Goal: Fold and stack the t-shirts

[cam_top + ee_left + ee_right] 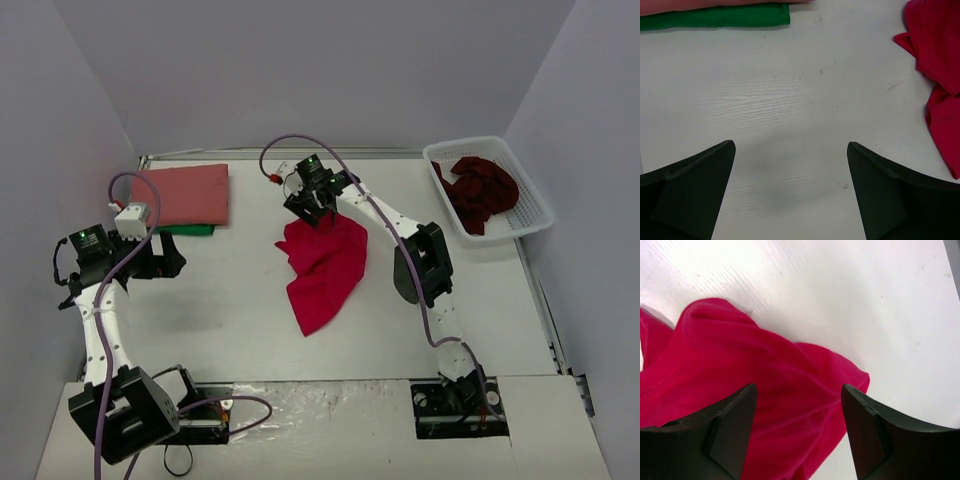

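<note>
A bright crimson t-shirt (325, 265) lies crumpled in the middle of the table. My right gripper (315, 212) hovers over its far edge. In the right wrist view the right gripper (799, 387) stands open, the crimson cloth (765, 375) lying loose beneath and between the fingers. A salmon-red t-shirt (185, 195) lies folded at the back left. A dark maroon t-shirt (482, 190) is bunched in the basket. My left gripper (165, 255) is open over bare table near the folded pile, nothing between its fingers (791, 147); the crimson t-shirt (935, 45) shows at that view's right edge.
A white lattice basket (530, 215) stands at the back right corner. A folded green cloth (190, 230) sticks out from under the salmon-red t-shirt (700, 4), seen as a green strip (720, 16) in the left wrist view. Grey walls close in on three sides.
</note>
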Robot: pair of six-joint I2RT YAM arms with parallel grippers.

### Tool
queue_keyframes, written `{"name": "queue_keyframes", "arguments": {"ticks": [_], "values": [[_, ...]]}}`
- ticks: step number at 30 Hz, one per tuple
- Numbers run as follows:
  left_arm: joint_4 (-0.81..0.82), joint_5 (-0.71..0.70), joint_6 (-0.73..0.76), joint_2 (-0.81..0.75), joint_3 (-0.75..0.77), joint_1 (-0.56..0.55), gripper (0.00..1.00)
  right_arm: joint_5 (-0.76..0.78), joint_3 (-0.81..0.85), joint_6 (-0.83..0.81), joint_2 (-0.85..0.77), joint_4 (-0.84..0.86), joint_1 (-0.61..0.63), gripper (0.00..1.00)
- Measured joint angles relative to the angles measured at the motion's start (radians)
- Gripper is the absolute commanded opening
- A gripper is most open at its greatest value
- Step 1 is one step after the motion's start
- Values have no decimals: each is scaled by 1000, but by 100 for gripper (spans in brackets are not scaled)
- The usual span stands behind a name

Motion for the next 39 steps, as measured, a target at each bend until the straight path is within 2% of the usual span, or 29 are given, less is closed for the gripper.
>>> {"name": "queue_keyframes", "arguments": {"ticks": [5,14,20,26,33,35,38,39], "values": [[0,10,0,0,0,8,94,24,61,15,53,-14,37,60],[1,30,1,11,0,10,94,52,62,51,55,-26,140,43],[1,35,1,15,0,10,94,65,117,57,114,-27,145,36],[0,37,2,15,0,10,94,79,161,60,209,-29,138,39],[0,39,2,25,0,10,94,86,209,63,254,-29,137,52],[0,39,2,27,0,10,94,85,212,63,257,-30,137,51],[0,39,2,27,0,10,94,85,212,63,259,-34,137,45],[0,39,2,27,0,10,94,85,213,63,261,-35,138,30]]}}
